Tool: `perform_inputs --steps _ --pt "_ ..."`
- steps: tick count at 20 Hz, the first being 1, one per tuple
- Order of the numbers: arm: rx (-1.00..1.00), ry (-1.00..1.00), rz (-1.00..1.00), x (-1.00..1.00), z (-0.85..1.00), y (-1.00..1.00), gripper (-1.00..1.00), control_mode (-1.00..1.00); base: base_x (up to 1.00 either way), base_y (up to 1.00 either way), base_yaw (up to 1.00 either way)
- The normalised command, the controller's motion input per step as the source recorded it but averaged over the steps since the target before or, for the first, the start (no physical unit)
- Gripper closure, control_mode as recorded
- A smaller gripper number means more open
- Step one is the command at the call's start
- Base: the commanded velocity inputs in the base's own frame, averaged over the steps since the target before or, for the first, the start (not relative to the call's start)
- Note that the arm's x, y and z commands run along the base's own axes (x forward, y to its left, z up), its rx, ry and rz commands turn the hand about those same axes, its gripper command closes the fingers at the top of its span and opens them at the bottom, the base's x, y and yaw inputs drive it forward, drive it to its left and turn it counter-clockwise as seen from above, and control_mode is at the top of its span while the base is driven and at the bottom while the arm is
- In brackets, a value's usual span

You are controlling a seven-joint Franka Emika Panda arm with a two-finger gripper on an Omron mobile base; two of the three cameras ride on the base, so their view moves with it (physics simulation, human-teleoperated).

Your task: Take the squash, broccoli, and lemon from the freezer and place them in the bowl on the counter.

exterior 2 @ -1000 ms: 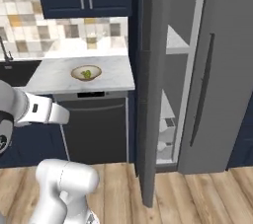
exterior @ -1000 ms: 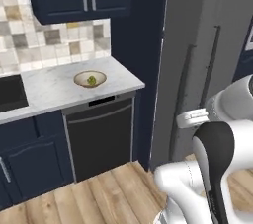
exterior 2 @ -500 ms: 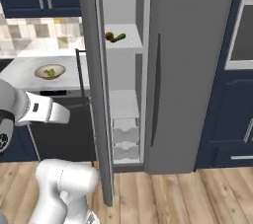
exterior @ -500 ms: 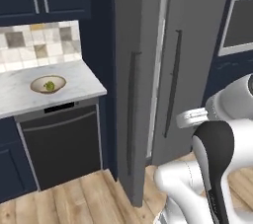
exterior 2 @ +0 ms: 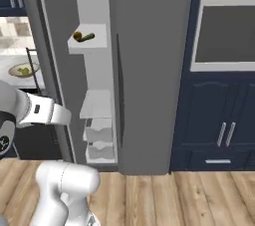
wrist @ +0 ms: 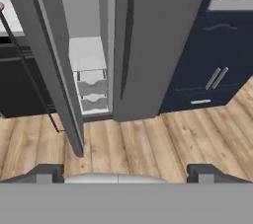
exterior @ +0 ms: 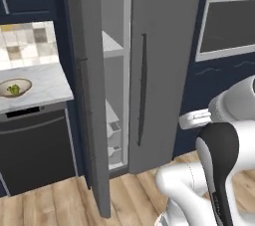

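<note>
The tall grey freezer (wrist: 89, 45) is seen with its door swung open, white shelves and drawers exposed, above a light wooden plank floor (wrist: 148, 144).

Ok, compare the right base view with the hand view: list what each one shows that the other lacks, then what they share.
Right base view alone: a small round yellow lemon beside a slim dark green squash on the tall grey freezer's upper white shelf, and a shallow tan-rimmed bowl holding something green. Hand view alone: the claw, open, pointing at the wooden floor. Both: the open freezer, its white drawers, and the wider grey door.
</note>
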Motion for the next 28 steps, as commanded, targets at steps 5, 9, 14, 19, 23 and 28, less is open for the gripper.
perform_inputs --steps 5,9,14,19,23,28 --pt "0.0 0.0 0.0 0.0 0.0 0.0 -1.0 1.0 0.53 -0.25 0.22" --pt "0.0 0.0 0.0 0.0 0.0 0.0 -1.0 1.0 0.72 -0.01 0.21" --pt "0.0 0.0 0.0 0.0 0.0 0.0 -1.0 1.0 0.8 0.09 0.19" --pt "0.0 0.0 0.0 0.0 0.0 0.0 -1.0 1.0 0.04 -0.64 0.2" --pt "0.0 0.0 0.0 0.0 0.0 0.0 -1.0 1.0 0.25 -0.04 0.25" --pt "0.0 0.0 0.0 0.0 0.0 0.0 -1.0 1.0 0.32 -0.11 0.28"
